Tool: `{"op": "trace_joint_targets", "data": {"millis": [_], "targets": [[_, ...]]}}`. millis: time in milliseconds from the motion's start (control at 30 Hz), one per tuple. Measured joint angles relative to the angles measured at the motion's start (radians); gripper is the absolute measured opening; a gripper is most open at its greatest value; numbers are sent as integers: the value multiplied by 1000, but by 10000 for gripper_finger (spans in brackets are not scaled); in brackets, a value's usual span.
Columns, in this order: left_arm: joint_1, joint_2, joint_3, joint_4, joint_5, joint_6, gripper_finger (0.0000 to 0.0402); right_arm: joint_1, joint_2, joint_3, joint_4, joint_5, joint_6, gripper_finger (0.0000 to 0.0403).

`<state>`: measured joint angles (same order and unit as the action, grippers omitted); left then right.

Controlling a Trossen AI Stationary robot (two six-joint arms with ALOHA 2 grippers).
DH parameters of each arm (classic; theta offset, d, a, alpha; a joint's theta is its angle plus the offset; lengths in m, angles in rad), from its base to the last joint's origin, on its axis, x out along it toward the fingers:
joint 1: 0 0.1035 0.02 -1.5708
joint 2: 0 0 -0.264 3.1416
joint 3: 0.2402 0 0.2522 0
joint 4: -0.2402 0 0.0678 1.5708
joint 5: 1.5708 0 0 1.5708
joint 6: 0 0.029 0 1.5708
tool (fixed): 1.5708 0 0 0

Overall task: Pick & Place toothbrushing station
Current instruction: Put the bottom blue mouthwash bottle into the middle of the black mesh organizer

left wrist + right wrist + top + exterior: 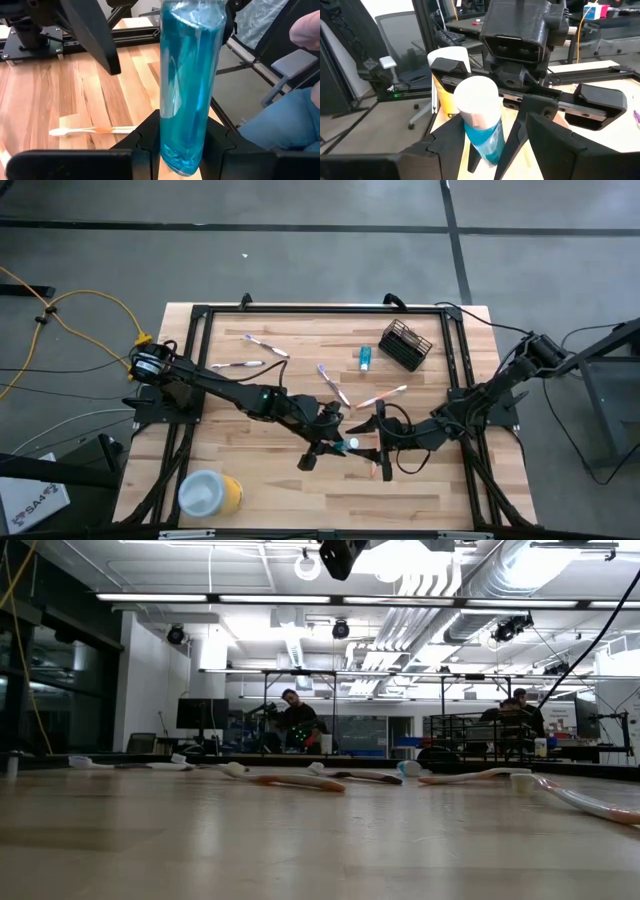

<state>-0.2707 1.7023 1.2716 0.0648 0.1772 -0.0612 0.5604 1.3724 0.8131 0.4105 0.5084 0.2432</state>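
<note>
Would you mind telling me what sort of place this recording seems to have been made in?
Most likely a robotics lab or workshop: exposed ceiling ducts, people seated at workstations behind the table, and a wooden table in a black metal frame on a bare concrete floor.

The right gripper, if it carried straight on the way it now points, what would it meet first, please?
Most likely the blue tube held in the left gripper; the right gripper is open with the tube's white cap directly ahead between its fingers.

Left pincer [341,442] and right pincer [379,442] meet at a blue tube [352,445].
</note>
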Motion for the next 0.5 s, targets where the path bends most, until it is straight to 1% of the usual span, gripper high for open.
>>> {"op": "trace_joint_targets", "data": {"millis": [233,500], "targets": [[-1,0,0,0,-28,3,83,-17,28,0,34,-36,-1,200],[-1,0,0,-9,-31,3,83,-18,28,0,43,-36,-11,194]]}}
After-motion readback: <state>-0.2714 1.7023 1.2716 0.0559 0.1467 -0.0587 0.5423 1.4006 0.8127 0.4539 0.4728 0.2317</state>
